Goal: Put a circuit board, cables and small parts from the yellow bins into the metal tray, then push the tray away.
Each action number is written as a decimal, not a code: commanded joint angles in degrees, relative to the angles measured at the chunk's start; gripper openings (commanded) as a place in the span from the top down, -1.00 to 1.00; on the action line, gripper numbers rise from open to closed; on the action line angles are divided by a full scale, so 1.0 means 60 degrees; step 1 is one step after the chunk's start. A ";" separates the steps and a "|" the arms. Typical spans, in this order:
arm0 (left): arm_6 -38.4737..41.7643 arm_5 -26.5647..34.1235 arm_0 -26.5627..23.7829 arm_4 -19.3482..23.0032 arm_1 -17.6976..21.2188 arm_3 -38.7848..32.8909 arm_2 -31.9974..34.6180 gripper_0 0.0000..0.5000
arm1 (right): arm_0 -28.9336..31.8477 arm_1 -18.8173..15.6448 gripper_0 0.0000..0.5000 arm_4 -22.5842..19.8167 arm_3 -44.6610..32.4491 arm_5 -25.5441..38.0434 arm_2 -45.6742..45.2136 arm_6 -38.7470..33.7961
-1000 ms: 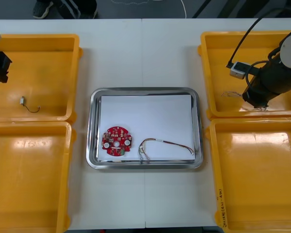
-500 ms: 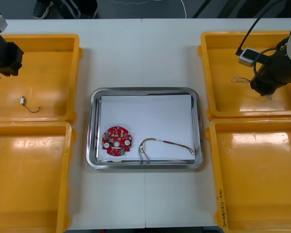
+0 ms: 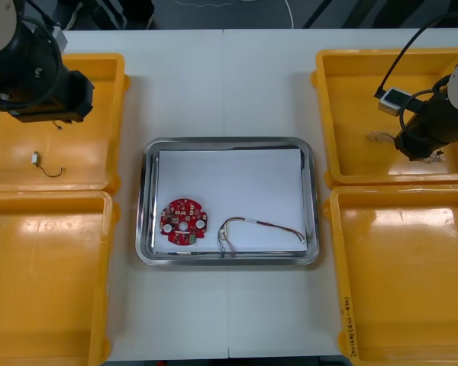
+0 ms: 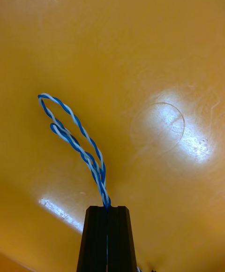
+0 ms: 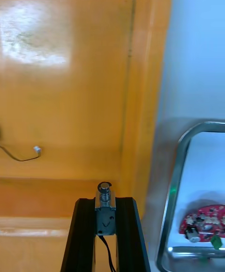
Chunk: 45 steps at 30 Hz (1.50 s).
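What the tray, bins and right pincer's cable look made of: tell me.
Metal tray: likely polished steel, mirror-bright rim; floor white, matte, maybe paper.
Yellow bins: probably glossy plastic, soft glare.
Twisted blue and white cable, pinched in the right pincer over the far right bin: seemingly plastic-sheathed wire.

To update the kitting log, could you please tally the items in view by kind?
Yellow bins: 4
Metal tray: 1
Red circuit board: 1
Cables: 2, a red and yellow cable in the tray, a twisted blue and white cable in the right gripper
Small metal parts: 2, one in the left gripper, one in a left bin
Total: 10
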 commanded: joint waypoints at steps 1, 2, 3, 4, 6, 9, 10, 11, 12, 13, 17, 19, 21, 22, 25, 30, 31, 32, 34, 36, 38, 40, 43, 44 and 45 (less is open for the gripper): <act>0.0424 0.0082 -0.0027 -0.0483 -0.0876 -0.0350 -0.0044 1.00 | -0.0381 0.0015 0.97 -0.0070 -0.0059 -0.0085 0.0140 0.0163; 0.0424 0.0082 -0.0071 -0.0585 -0.0964 -0.0350 -0.0220 1.00 | -0.0381 0.0015 0.72 -0.0070 -0.0059 -0.0085 0.0140 0.0177; 0.0424 0.0082 -0.0086 -0.0615 -0.0993 -0.0350 -0.0308 1.00 | -0.0381 0.0015 0.56 -0.0070 -0.0059 -0.0085 0.0140 0.0192; 0.0453 0.0082 -0.0130 -0.0688 -0.1052 -0.0350 -0.0527 1.00 | -0.0381 0.0015 0.24 -0.0070 -0.0059 -0.0085 0.0140 0.0192; 0.0497 0.0082 -0.0233 -0.0776 -0.1184 -0.0335 -0.0791 1.00 | -0.0381 0.0015 -0.20 -0.0070 -0.0059 -0.0085 0.0140 0.0236; 0.0571 0.0082 -0.0350 -0.1040 -0.1653 -0.0248 -0.1040 1.00 | -0.0381 0.0015 -0.72 -0.0070 -0.0059 -0.0071 0.0140 0.0280; 0.0571 0.0082 -0.0350 -0.1098 -0.1726 -0.0248 -0.1055 1.00 | -0.0381 0.0015 -0.78 -0.0070 -0.0059 -0.0085 0.0140 0.0295; 0.0585 0.0082 -0.0350 -0.1230 -0.1916 -0.0218 -0.1099 1.00 | -0.0381 -0.0014 -0.87 -0.0070 -0.0059 -0.0071 0.0155 0.0324; 0.0571 0.0082 -0.0350 -0.1377 -0.2077 -0.0145 -0.1187 1.00 | -0.0381 -0.0043 -0.96 -0.0085 -0.0059 -0.0041 0.0140 0.0353; 0.0585 0.0082 -0.0350 -0.1420 -0.2151 -0.0101 -0.1216 1.00 | -0.0381 -0.0058 -0.97 -0.0100 -0.0059 -0.0027 0.0125 0.0368; 0.0585 -0.0161 -0.0350 -0.1728 -0.2561 0.0250 -0.1538 1.00 | -0.0396 -0.0146 -1.00 -0.0187 -0.0059 0.0178 0.0096 0.0485; 0.0585 -0.0395 -0.0350 -0.1816 -0.2737 0.0485 -0.1611 1.00 | -0.0381 -0.0175 -1.00 -0.0231 -0.0059 0.0193 0.0096 0.0573; 0.0556 -0.0644 -0.0350 -0.1889 -0.2912 0.0734 -0.1699 1.00 | -0.0352 -0.0175 -1.00 -0.0261 -0.0059 0.0237 0.0111 0.0632; 0.0585 -0.0746 -0.0350 -0.1904 -0.2971 0.0807 -0.1729 1.00 | -0.0352 -0.0175 -1.00 -0.0261 0.0000 0.0281 0.0111 0.0646; 0.0585 -0.0952 -0.0364 -0.2021 -0.3132 0.1012 -0.1919 1.00 | -0.0366 -0.0175 -1.00 -0.0319 0.0205 0.0281 0.0111 0.0690; 0.0585 -0.1318 -0.0364 -0.2080 -0.3279 0.1422 -0.2197 1.00 | -0.0352 -0.0175 -1.00 -0.0290 0.0249 0.0340 0.0111 0.0763; 0.0556 -0.1450 -0.0364 -0.2109 -0.3293 0.1554 -0.2256 1.00 | -0.0366 -0.0175 -1.00 -0.0290 0.0278 0.0354 0.0096 0.0778; 0.0556 -0.1494 -0.0364 -0.2124 -0.3308 0.1613 -0.2285 1.00 | -0.0352 -0.0175 -1.00 -0.0305 0.0307 0.0354 0.0096 0.0778; 0.0541 -0.1684 -0.0364 -0.2109 -0.3323 0.1833 -0.2417 1.00 | -0.0366 -0.0175 -1.00 -0.0334 0.0410 0.0266 0.0111 0.0822; 0.0556 -0.1757 -0.0364 -0.2080 -0.3323 0.1964 -0.2564 1.00 | -0.0366 -0.0175 -1.00 -0.0334 0.0424 0.0208 0.0111 0.0866; 0.0541 -0.1816 -0.0364 -0.2050 -0.3323 0.2067 -0.2651 1.00 | -0.0366 -0.0175 -1.00 -0.0334 0.0424 0.0222 0.0111 0.0881; 0.0556 -0.1860 -0.0364 -0.2006 -0.3323 0.2140 -0.2769 1.00 | -0.0366 -0.0161 -1.00 -0.0334 0.0439 0.0208 0.0111 0.0910; 0.0556 -0.1860 -0.0350 -0.1977 -0.3323 0.2169 -0.2827 1.00 | -0.0366 -0.0161 -1.00 -0.0363 0.0527 0.0120 0.0096 0.0939; 0.0556 -0.1860 -0.0350 -0.1962 -0.3323 0.2184 -0.2842 1.00 | -0.0366 -0.0146 -1.00 -0.0363 0.0571 0.0091 0.0111 0.0939; 0.0571 -0.1860 -0.0350 -0.1948 -0.3323 0.2199 -0.2857 1.00 | -0.0366 -0.0117 -1.00 -0.0378 0.0629 0.0003 0.0111 0.0968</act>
